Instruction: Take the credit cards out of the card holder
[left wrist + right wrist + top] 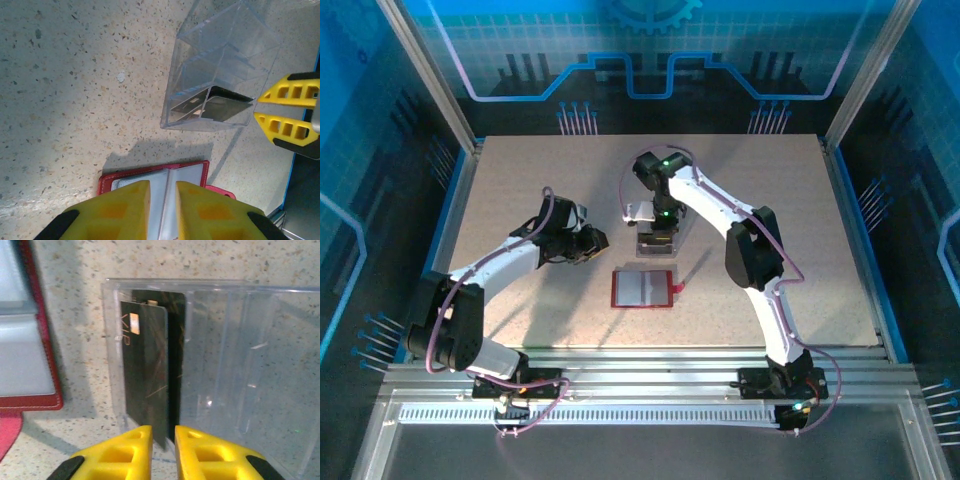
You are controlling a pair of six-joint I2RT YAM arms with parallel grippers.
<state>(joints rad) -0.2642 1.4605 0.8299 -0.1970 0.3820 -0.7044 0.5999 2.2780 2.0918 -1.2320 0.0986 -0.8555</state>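
The red card holder (616, 290) lies open on the table, grey sleeves up, its red tab (678, 290) on the right edge. A dark credit card (145, 370) marked VIP stands on edge in the front slot of a clear plastic box (240, 365), with another dark card (176, 340) behind it. My right gripper (163, 432) hovers over that slot, open by a narrow gap, the card's lower corner just between its fingertips. My left gripper (162, 187) hangs slightly open to the left of the card holder (150, 172), gripping nothing.
The clear box (220, 70) has several slots, the ones away from the cards bare. It stands just behind the card holder (50, 365). The right gripper's yellow fingers (287, 112) are above the box. Metal frame posts and blue panels surround the table (500, 200).
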